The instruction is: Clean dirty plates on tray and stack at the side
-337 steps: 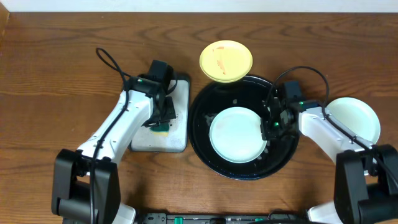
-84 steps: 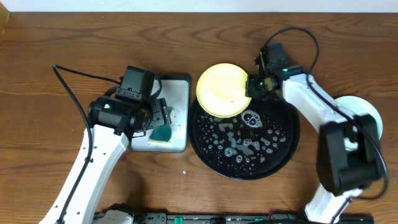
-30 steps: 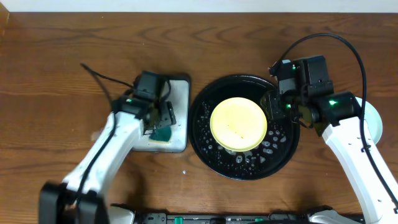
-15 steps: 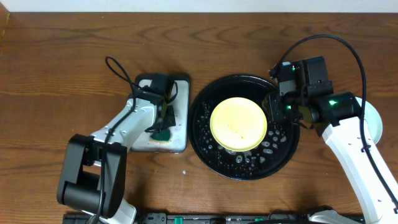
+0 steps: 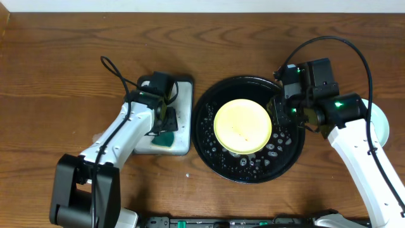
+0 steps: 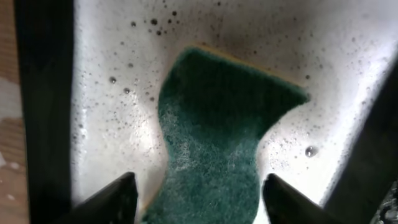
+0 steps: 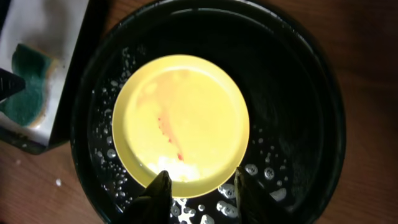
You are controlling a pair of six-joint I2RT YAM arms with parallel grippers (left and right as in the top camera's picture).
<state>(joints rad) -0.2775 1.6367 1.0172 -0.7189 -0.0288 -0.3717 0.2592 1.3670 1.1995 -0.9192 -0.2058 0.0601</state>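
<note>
The yellow plate lies flat in the middle of the black tray, among soap bubbles. Thin red smears run across the yellow plate in the right wrist view. My right gripper hangs open over the plate's right edge, and its fingertips stand apart above the rim, holding nothing. My left gripper is open over the green sponge, one finger on each side with a gap between. A pale plate shows at the far right, mostly hidden by my right arm.
The sponge lies in a small grey sponge tray with foamy water, just left of the black tray. Bare wooden table surrounds both. A few water drops sit on the wood in front of the sponge tray.
My left arm has shifted a little over the sponge tray, its gripper staying above the sponge. The right arm has risen, and the yellow plate has moved into the middle of the black tray.
</note>
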